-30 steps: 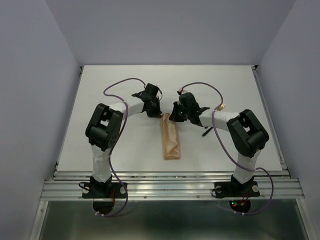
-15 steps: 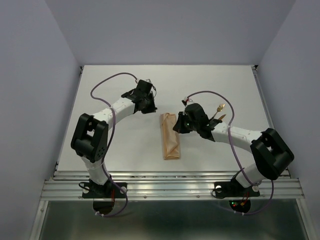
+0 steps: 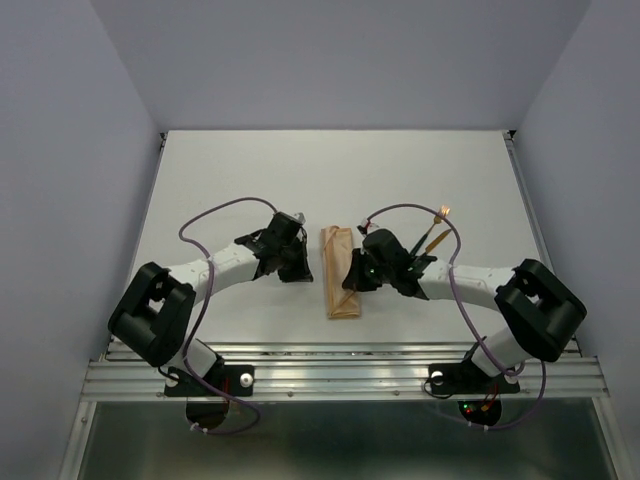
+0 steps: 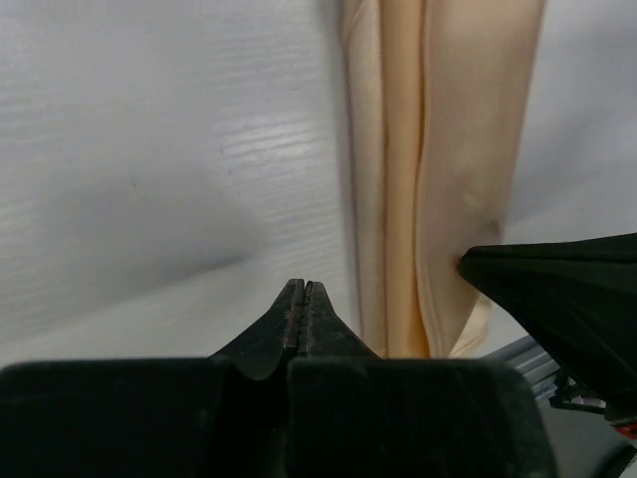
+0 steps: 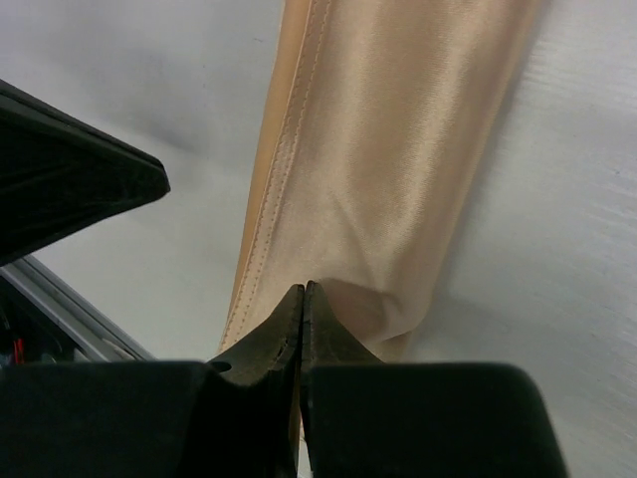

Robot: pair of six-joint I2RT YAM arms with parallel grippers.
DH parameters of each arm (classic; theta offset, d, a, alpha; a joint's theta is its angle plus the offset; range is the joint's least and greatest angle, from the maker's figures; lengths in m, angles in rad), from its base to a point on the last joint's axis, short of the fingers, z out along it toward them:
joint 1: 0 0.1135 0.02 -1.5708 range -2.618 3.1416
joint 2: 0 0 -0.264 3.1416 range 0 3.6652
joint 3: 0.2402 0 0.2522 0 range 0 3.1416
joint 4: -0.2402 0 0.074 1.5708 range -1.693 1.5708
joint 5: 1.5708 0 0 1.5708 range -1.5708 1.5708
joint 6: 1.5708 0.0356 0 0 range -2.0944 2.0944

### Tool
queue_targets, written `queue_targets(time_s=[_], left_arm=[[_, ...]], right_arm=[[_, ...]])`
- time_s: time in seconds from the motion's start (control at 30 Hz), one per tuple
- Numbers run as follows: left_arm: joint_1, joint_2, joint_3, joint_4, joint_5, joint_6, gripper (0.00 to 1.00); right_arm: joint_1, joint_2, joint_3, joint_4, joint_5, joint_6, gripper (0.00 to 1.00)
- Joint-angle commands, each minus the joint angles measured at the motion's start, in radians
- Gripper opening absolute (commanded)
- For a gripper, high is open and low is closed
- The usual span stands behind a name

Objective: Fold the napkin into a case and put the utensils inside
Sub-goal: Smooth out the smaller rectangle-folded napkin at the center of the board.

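Note:
The peach-orange napkin lies folded into a narrow case in the middle of the table, its long axis running away from me. My left gripper is shut and empty, low over the bare table just left of the case. My right gripper is also shut. Its tips are at the case's right part, where the cloth shows a small dent. The utensils, gold heads on dark handles, lie on the table to the right, behind the right arm and partly hidden.
Purple cables loop above both arms. The white table ends at a metal rail along its near edge. Grey walls enclose the left, right and far sides.
Both arms have swung down towards the near edge. The left gripper went from beyond the case's far end to beside its middle. The right gripper came onto the case's right side. The case has not moved.

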State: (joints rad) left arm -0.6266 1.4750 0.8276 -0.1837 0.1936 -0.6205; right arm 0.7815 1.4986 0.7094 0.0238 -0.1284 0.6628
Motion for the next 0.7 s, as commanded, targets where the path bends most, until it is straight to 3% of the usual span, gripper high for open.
queue_targets(time_s=[0.0,0.27,0.67], left_arm=[[-0.005,-0.010,-0.059,0.072,0.037,-0.045,0.00],[-0.021,-0.044,-0.111,0.093,0.094,-0.030,0.00],[-0.047,-0.127,-0.183,0.263,0.262,-0.053,0.00]], right_arm=[[0.027,0.034,0.018,0.077,-0.016,0.011,0.01],[0.036,0.163,0.044,0.131,-0.036,-0.005,0.01],[0.045,0.170,0.050,0.114,-0.033,-0.015,0.01]])
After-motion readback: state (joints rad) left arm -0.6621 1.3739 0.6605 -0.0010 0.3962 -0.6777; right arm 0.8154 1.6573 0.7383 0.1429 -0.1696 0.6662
